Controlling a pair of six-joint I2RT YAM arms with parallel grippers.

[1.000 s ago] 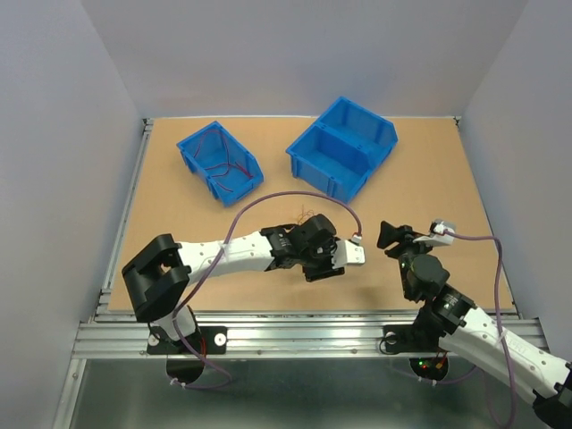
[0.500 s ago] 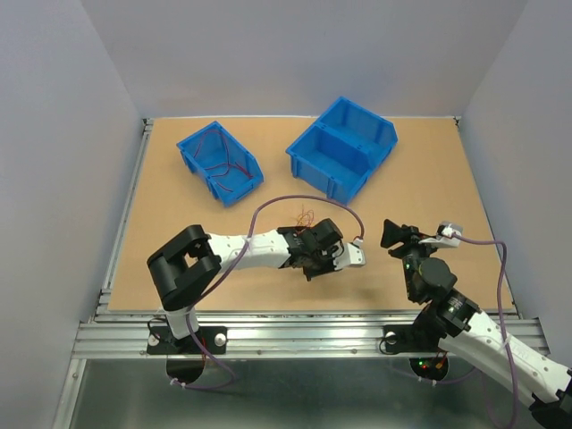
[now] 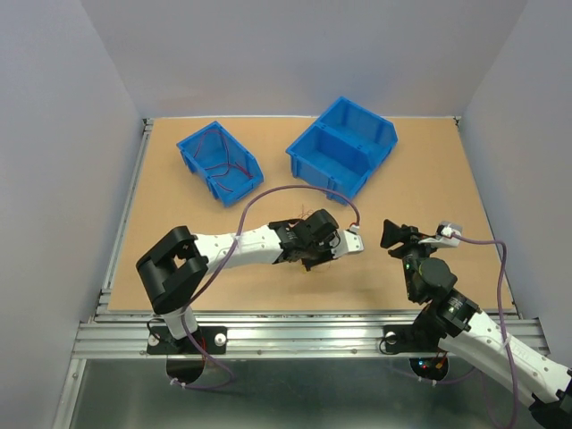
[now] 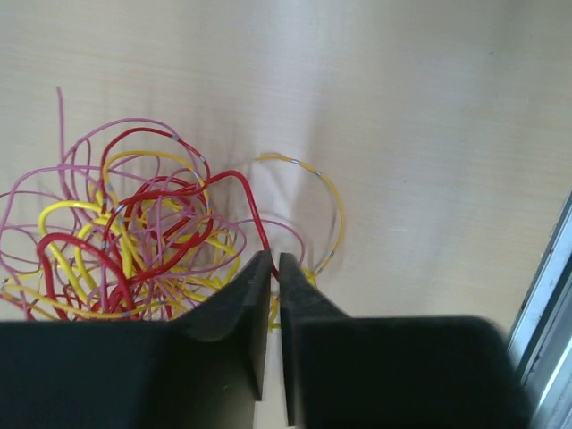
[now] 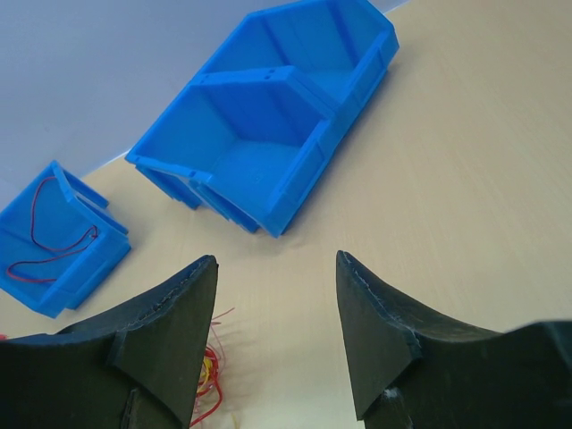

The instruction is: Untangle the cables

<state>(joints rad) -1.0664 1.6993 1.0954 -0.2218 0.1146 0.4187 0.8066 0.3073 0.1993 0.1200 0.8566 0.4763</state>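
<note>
Cables [image 4: 134, 241]: thin red, yellow and pink wires, curled in loose loops into one tangle. It lies on the bench [image 3: 420, 170], near the front and about midway across, well apart from the bins.

Left end effector [image 4: 274, 259]: jaws drawn narrow, only a slit between them. One red strand of the tangle runs into that slit at the fingertips and is loose there. The bulk of the tangle sits just left of the fingers in the wrist view, and a yellow loop arcs to their right. The arm reaches across the bench from the left base.

Right end effector [image 5: 276, 259]: jaws wide, holding nothing. It is raised near the right front of the bench and points toward the bins. A small part of the tangle shows beside its left finger.

Small blue bin [image 3: 219, 161]: rear left of the bench, tilted at an angle. It contains a loose red wire [image 5: 32, 219].

Large blue bin [image 3: 342, 147]: rear centre, two compartments divided by a wall. Nothing can be seen in either.
</note>
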